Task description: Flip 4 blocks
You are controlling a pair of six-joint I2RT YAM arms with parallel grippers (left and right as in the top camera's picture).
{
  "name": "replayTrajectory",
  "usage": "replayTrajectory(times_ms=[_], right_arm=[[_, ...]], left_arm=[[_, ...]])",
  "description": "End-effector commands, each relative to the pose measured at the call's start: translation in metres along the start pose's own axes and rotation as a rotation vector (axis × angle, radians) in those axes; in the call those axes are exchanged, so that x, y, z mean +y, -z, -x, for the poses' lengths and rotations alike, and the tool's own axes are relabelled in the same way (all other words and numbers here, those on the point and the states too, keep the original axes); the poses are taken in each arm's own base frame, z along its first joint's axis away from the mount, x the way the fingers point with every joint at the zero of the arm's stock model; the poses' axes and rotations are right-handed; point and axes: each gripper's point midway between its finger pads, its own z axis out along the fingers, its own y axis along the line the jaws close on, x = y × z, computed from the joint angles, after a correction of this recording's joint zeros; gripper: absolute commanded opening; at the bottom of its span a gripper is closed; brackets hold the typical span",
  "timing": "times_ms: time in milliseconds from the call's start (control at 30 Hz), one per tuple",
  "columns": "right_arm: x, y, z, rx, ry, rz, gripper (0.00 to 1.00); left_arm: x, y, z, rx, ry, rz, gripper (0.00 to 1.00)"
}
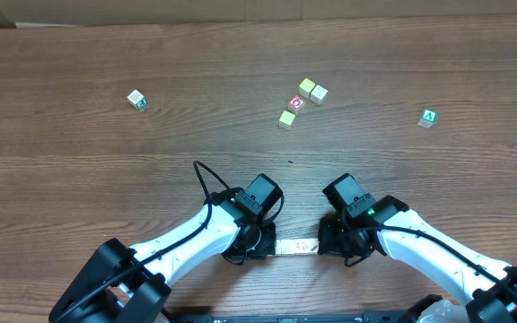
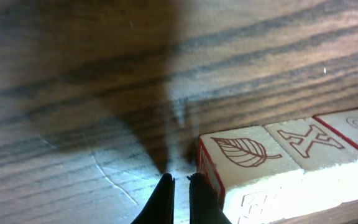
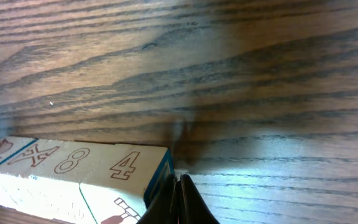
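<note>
Blocks (image 1: pixel 296 245) form one row of light, rigid wood that would likely buckle; press on its end faces. Left hand (image 2: pixel 180 180) and right hand (image 3: pixel 178 181), both pinched closed and empty, flank the row.

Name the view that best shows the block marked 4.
Right wrist: the 4 block sits close, numeral legible. Overhead shows only a pale row, prints unreadable. Left wrist misses it.
</note>
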Motion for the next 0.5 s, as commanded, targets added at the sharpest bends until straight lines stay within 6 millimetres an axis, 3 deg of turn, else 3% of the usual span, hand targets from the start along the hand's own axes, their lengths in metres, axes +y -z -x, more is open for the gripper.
replayTrajectory(times_ms=[0, 467], right_arm=[[0.004, -0.002, -0.006, 0.023, -0.004, 0.024, 0.04], [0.004, -0.002, -0.008, 0.033, -0.023, 0.025, 0.04]], left_arm=[[0.004, -0.003, 0.004, -0.024, 0.003, 0.029, 0.04], [0.015, -0.001, 0.02, -0.11, -0.092, 0.107, 0.04]])
